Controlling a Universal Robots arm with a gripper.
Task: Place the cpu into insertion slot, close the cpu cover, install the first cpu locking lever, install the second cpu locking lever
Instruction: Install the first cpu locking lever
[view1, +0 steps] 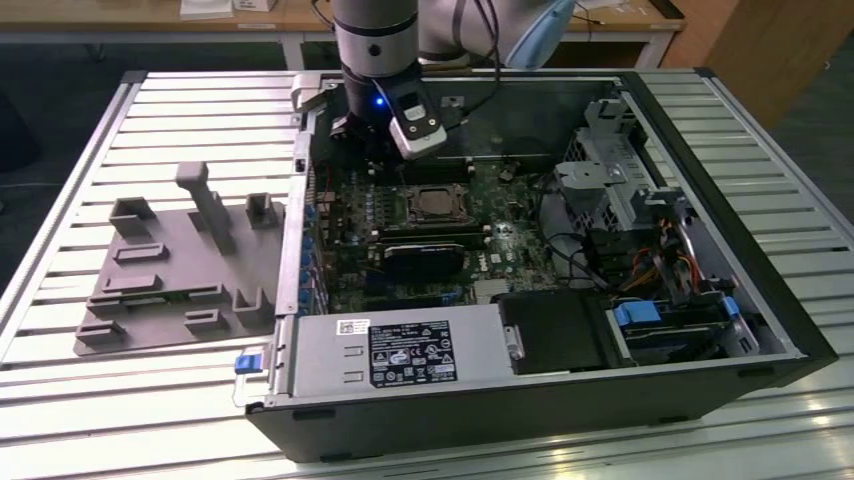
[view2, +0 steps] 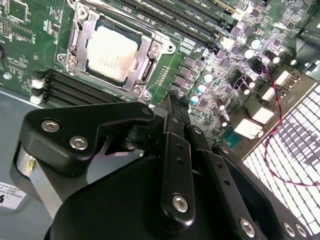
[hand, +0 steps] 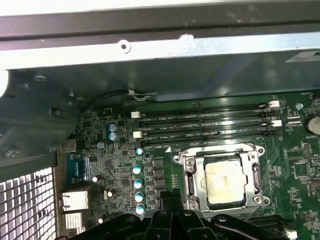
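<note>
The cpu (view2: 112, 52) lies flat in the insertion slot (view2: 75, 62), its pale metal top showing through the window of the cpu cover (view2: 146, 56). The cover's silvery frame lies down around the chip. In the first wrist view the cpu (hand: 225, 181) sits inside the same frame (hand: 191, 175). My gripper (view2: 174, 102) hovers above the board beside the socket, its black fingers pressed together on nothing. In the exterior view the gripper (view1: 358, 150) hangs over the board, towards the view's left of the socket (view1: 430, 203).
Long black memory slots (hand: 205, 127) run along two opposite sides of the socket. The open computer case (view1: 694, 200) walls the board in, with a black heatsink block (view1: 430, 258), cables and drive bays (view1: 627, 190) inside. A grey fixture plate (view1: 167, 280) lies on the slatted table.
</note>
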